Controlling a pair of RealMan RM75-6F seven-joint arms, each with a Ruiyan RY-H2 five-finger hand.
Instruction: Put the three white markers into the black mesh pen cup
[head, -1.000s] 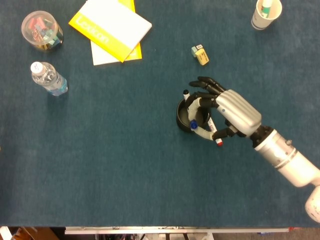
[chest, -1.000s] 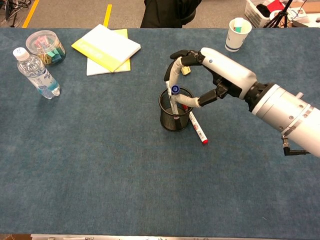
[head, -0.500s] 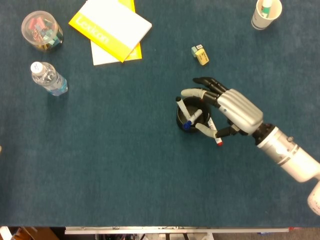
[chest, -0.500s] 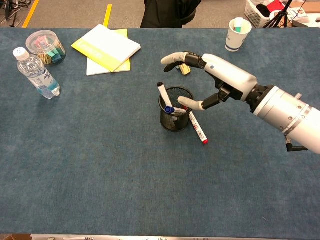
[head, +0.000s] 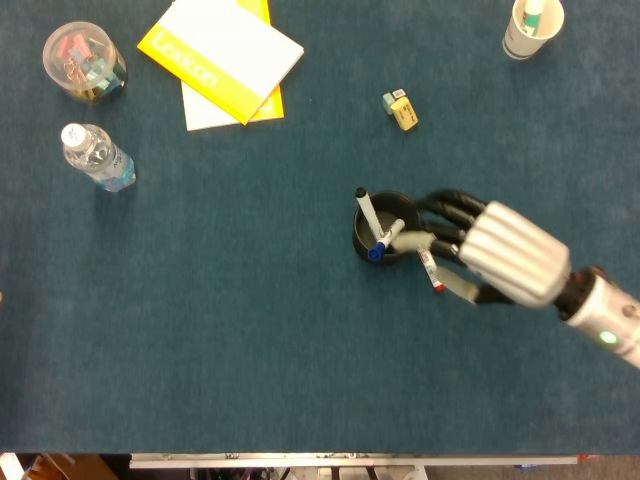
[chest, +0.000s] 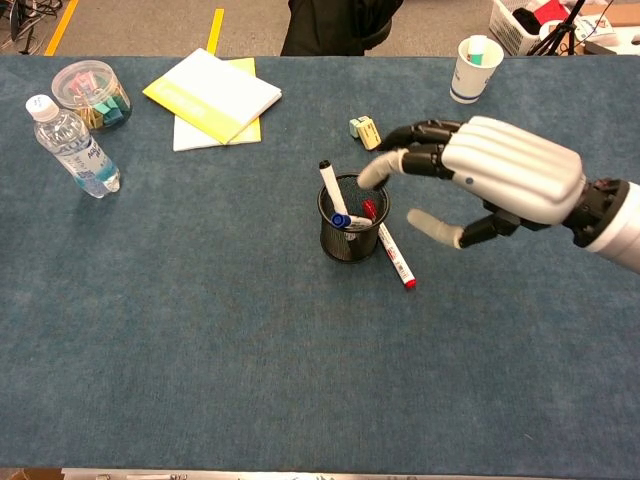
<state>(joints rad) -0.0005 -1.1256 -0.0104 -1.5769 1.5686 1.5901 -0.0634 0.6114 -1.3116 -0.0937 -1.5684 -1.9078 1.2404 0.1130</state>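
Counts: three white markers; one black mesh pen cup (chest: 350, 235); one right hand (chest: 500, 180) in view, left hand in neither view.

Two markers are inside the cup; black-capped marker (chest: 329, 187) stands tilted, cap end up and leaning toward the far-left rim, sticking well above it; blue-capped marker (chest: 345, 219) lies lower, slanting across the mouth with its blue cap at the near-left rim in the head view (head: 378, 247).

Third one, the red-capped marker (chest: 394, 254), is outside; it lies on the table (chest: 250, 340) just right of the cup, upper end touching or nearly touching the cup wall, red cap pointing toward the near edge; cannot tell if it actually leans on the mesh.

Cup: upright, round, dark wire mesh, see-through in the chest view.

Right hand: hovers just right of the cup, palm down, fingers apart and loosely extended toward the rim, thumb out below them; holds nothing; head view puts its fingertips (head: 425, 218) over the red-capped marker and the cup's right edge.

Rest: one water bottle (chest: 72, 146) and one clear tub of clips (chest: 90, 92) at far left; yellow-and-white booklets (chest: 213, 95) stacked beside them; small yellow eraser (chest: 365, 131) behind the cup; one paper cup (chest: 474, 68) at far right.
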